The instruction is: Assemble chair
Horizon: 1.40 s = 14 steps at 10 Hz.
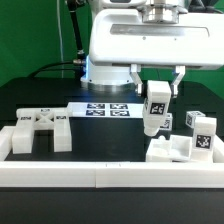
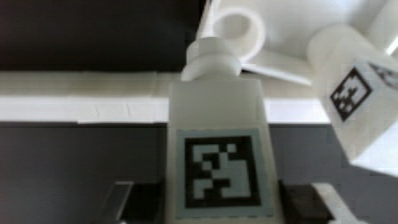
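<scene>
**Gripper clamped on a chair leg, hung over the loose parts**

Exterior view: the gripper (image 1: 158, 90) was closed on the upper end of a chair leg (image 1: 156, 110). This tilted white post, with a square marker tag facing the camera, hung clear of the black table (image 1: 30, 100), right of the frame's centre. Just below it, toward the exterior view's right, lay a cluster of low white blocks (image 1: 170, 150), with a tagged block (image 1: 203, 135) standing at the cluster's right end. A slotted white block (image 1: 40, 130) sat at the lower left, well apart from the leg. The marker board (image 1: 105, 108) lay flat near the centre, and the border rail (image 1: 110, 176) ran across the bottom.

Wrist view: the chair leg (image 2: 219, 150) filled the middle, its tag toward the lens. The dark fingers (image 2: 134, 205) pressed its two sides, and a round peg (image 2: 214, 55) showed at its free end. The tagged block (image 2: 356, 85) appeared close beside the leg, tilted in the picture; whether they touched could not be told.

The step in hand looked like carrying the leg to its socket. The next move would call for bringing the post upright, lining the peg over a matching hole, and lowering it straight. A round, ring-like hole showed just beyond the peg in the wrist view. The tagged block stood nearest the path and could be knocked on the way down.
</scene>
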Tool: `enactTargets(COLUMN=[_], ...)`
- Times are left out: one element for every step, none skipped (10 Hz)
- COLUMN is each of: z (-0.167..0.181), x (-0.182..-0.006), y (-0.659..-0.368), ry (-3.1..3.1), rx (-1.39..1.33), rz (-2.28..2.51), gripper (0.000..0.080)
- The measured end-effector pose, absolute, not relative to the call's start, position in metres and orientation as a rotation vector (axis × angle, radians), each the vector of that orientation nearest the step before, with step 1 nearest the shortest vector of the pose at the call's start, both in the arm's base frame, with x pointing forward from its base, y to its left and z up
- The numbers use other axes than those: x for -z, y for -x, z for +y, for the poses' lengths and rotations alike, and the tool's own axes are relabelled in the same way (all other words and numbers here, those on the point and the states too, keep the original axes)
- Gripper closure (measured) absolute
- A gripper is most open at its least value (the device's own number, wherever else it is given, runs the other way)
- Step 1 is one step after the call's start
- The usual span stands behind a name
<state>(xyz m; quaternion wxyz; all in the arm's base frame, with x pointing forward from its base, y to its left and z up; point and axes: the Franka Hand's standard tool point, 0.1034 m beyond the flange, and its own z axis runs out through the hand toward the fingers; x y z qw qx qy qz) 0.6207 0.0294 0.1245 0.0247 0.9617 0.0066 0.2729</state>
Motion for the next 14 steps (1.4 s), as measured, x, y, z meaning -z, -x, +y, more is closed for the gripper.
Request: enactTargets(z=[0.031,0.034,0.034,0.033,0.034,0.036,0.038,0.039,0.043,0.048,0.049,0.048,0.048,0.047], x=[-0.115,-0.117,-0.118,-0.116,-0.113,-0.110,-0.106,-0.104,-0.101,-0.098,-0.097,-0.097,-0.097,-0.097], y=[-0.614,-0.618,-0.622,-0.625,-0.626,-0.627,-0.626,-0.625,-0.623,-0.620,-0.620,-0.620,-0.620,-0.620], ry=[-2.980,-2.980,-2.977,-2.975,-2.974,-2.974,-2.976,-2.977,-2.980,-2.984,-2.984,-2.983,-2.983,-2.982], rx=[-0.822,-0.830,-0.839,-0.839,-0.836,-0.832,-0.825,-0.820,-0.812,-0.803,-0.802,-0.802,-0.801,-0.800], rz=[0.024,0.027,0.029,0.033,0.036,0.041,0.048,0.051,0.058,0.069,0.076,0.073,0.073,0.076], gripper=[0.0509,0.0509,0.0509,0.0509,0.0509,0.0509,0.0509,0.0509,0.0509,0.0509,0.0509,0.0509,0.0509,0.0509])
